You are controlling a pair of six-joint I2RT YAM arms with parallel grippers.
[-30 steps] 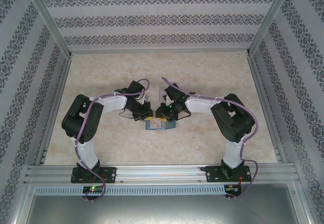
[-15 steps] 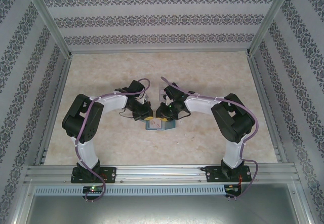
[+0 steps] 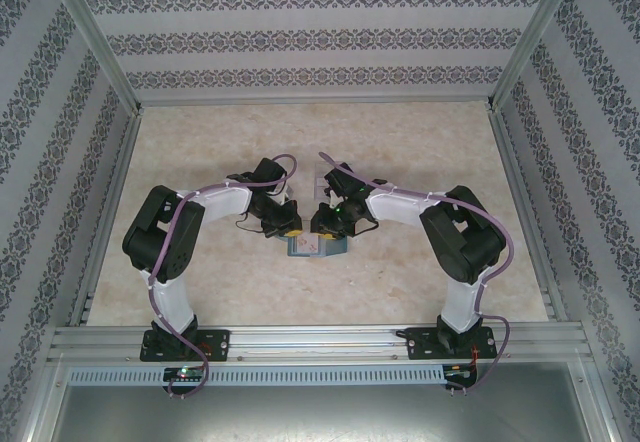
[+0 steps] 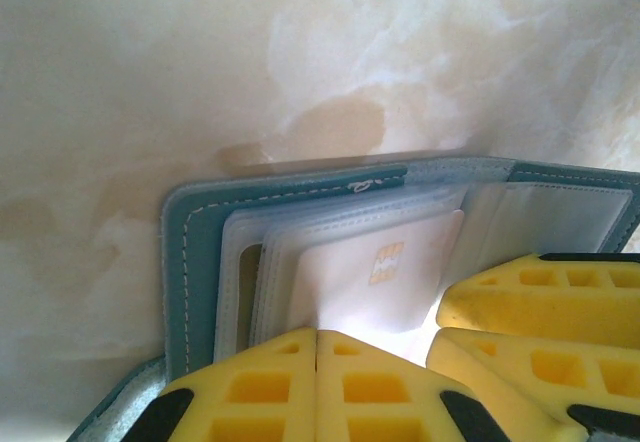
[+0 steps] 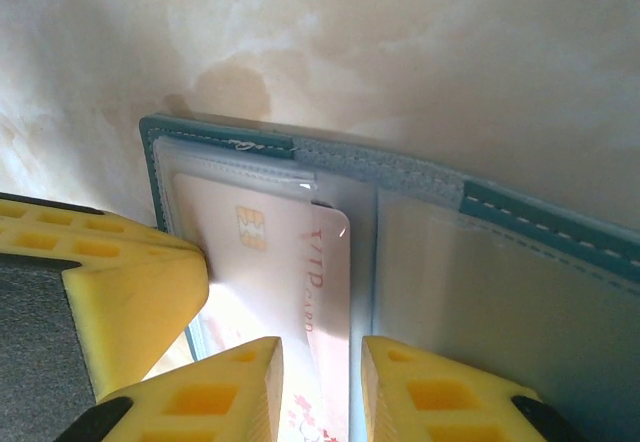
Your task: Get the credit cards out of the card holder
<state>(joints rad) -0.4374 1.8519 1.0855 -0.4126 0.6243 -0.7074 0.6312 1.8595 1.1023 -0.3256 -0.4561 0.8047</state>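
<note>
When I look down from up high, both arms bend in toward the middle of the table (image 3: 200, 162), and the left claw (image 3: 288, 228) and right claw (image 3: 322, 224) are down close together, tips almost meeting. Right under them lies the blue card holder (image 3: 318, 247), flat on the table and partly hidden by the claws. From the left wrist, the card holder (image 4: 190, 252) lies open like a book, with clear pockets inside. A pale card (image 4: 385, 272) with a little gold chip sits in one pocket. The left claw (image 4: 317, 337) is squeezed tight, its two yellow tips pressed together right at the near corner of that card. I cannot tell if it has pinched the card's edge. Just beside it, on the right, are the yellow fingers (image 4: 540, 307) of the right claw, resting on the open holder. From the right wrist, the card holder (image 5: 560, 222) is spread flat, and the pale card (image 5: 270, 252) pokes a round corner out past its clear pocket. The right claw (image 5: 322, 347) has a narrow gap between its tips, which are down on the holder. The card shows in the gap, but nothing is squeezed there. On the left, a yellow finger (image 5: 130, 272) of the left claw touches the card's side.
</note>
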